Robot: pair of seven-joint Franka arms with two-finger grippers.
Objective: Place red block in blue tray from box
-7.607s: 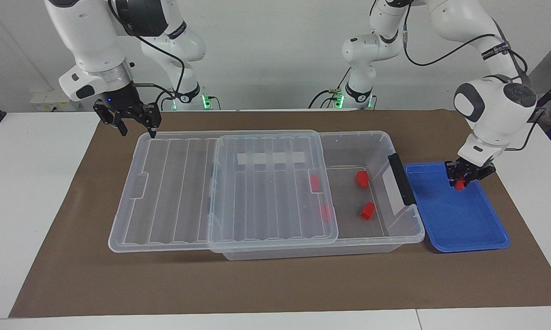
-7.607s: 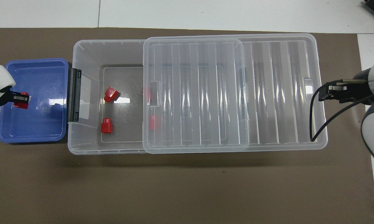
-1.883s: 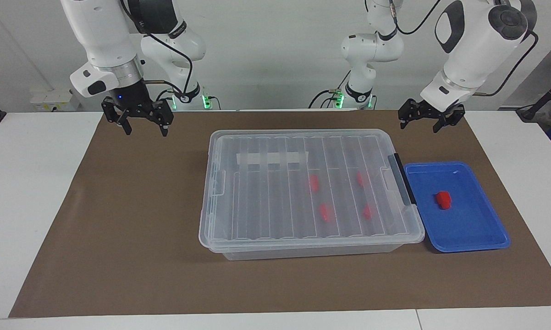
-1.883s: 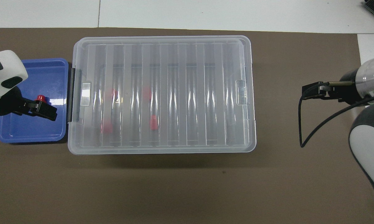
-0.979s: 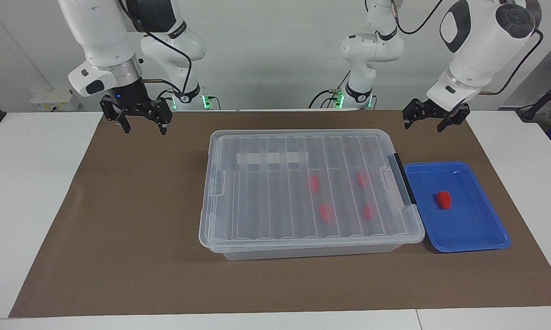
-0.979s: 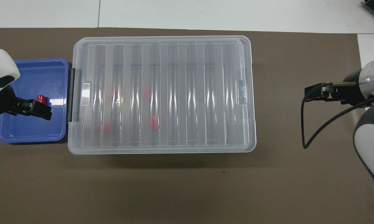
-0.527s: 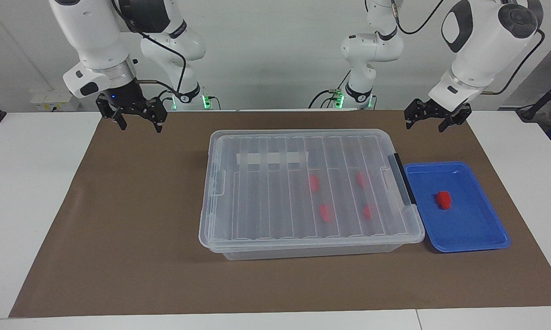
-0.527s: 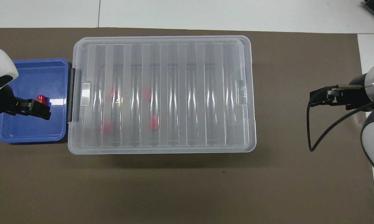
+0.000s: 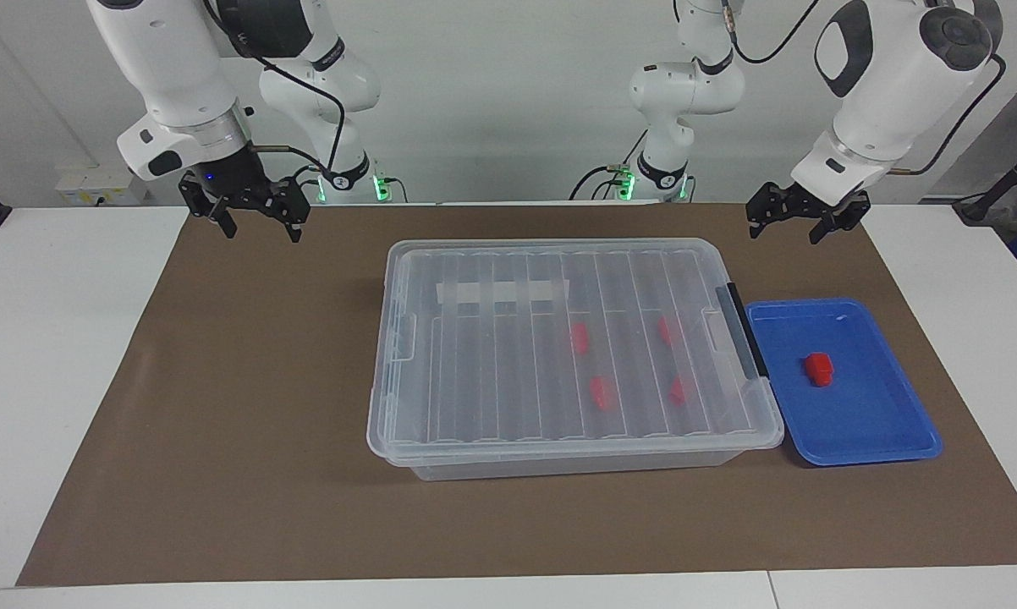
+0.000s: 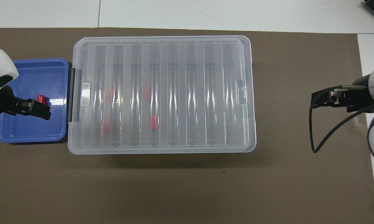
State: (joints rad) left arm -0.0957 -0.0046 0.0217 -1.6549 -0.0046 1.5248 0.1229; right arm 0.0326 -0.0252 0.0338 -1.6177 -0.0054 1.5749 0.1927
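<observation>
A red block [image 9: 819, 369] lies loose in the blue tray [image 9: 864, 440], and shows in the overhead view [image 10: 41, 99] in the tray [image 10: 28, 130]. The clear box [image 9: 559, 463] stands beside the tray with its ribbed lid [image 9: 492, 372] shut. Several more red blocks [image 9: 601, 393] show through the lid. My left gripper [image 9: 785, 228] is open and empty, raised high over the tray [image 10: 39, 110]. My right gripper [image 9: 259, 228] is open and empty, raised over the mat at the right arm's end [image 10: 319, 100].
A brown mat [image 9: 221, 423] covers the table under the box and tray. The box's black latch [image 9: 743, 330] faces the tray. A whitish strip [image 9: 500, 293] shows through the lid. The right arm's cable [image 10: 313, 137] hangs over the mat.
The lid, earlier slid aside, is now shut on the box. My left gripper has let go of the red block in the tray and risen. My right gripper has barely moved.
</observation>
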